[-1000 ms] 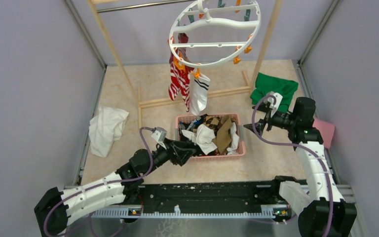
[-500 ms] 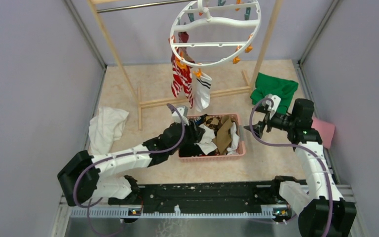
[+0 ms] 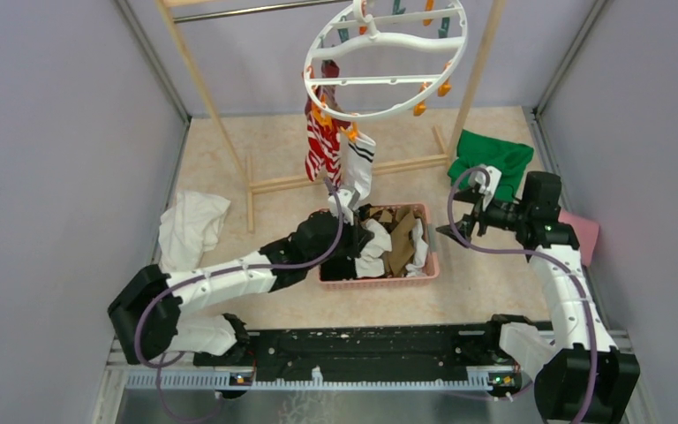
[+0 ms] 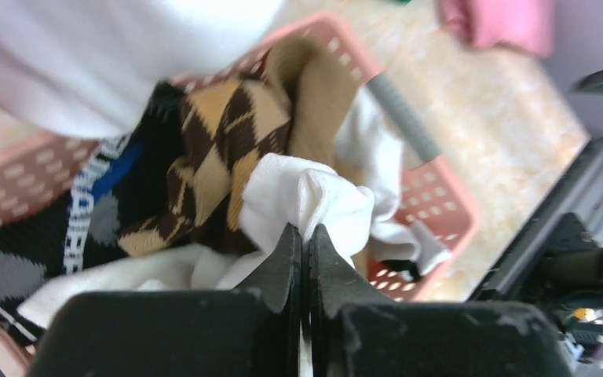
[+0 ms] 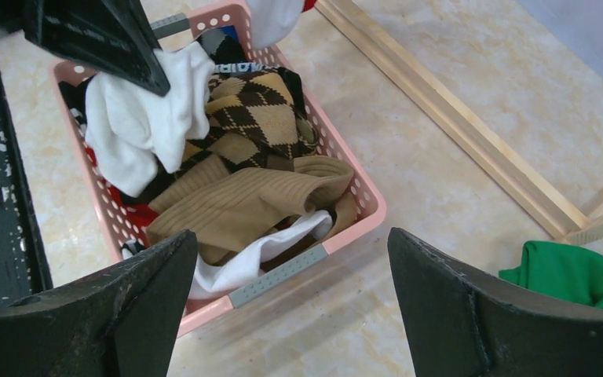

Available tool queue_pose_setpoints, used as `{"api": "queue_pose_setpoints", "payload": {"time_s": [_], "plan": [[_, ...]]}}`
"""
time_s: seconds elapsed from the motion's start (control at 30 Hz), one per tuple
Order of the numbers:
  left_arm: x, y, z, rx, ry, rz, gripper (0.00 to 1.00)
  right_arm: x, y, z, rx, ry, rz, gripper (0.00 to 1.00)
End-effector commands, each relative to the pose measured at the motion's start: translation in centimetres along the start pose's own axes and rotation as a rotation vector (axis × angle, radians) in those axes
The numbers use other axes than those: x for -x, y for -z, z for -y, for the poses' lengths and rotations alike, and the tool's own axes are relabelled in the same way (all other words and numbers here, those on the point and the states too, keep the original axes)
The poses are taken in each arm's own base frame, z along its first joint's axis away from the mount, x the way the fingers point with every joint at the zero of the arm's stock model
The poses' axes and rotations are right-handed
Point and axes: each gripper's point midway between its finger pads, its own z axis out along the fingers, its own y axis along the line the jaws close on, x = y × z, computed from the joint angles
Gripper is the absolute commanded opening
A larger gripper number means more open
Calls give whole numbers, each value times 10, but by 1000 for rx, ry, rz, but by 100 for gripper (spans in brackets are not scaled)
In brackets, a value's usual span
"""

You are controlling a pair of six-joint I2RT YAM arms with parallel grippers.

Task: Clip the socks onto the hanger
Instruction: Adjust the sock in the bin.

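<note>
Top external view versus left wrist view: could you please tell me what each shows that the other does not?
Only the top external view shows the hanger with a red-striped sock and a banded sock clipped on, the open right gripper and the green cloth. Only the left wrist view shows the left gripper shut on a white sock, next to an argyle sock. Both show the pink basket of socks.

From above the near edge we overlook the bench (image 3: pixel 256 159). All three views share the basket (image 5: pixel 365 203), wrists closest.
</note>
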Motion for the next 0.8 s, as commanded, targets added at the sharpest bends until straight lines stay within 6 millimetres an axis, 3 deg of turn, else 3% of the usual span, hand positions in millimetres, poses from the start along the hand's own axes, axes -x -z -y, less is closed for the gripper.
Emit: {"api": "queue_pose_setpoints", "payload": {"time_s": [0.0, 0.2, 0.47, 0.6, 0.7, 0.77], "plan": [[79, 34, 49, -199, -62, 222, 2, 28, 4, -6, 62, 42, 68, 90], [90, 55, 75, -377, -16, 227, 3, 33, -4, -33, 207, 37, 125, 90], [87, 57, 77, -490, 145, 250, 4, 27, -29, -64, 351, 22, 115, 90], [79, 41, 55, -410, 237, 232, 5, 25, -34, -69, 370, 23, 106, 90], [73, 28, 19, -243, 312, 233, 6, 20, -37, -63, 338, 27, 74, 90], [72, 23, -17, -43, 296, 259, 6, 14, -38, -58, 307, 40, 36, 90]]}}
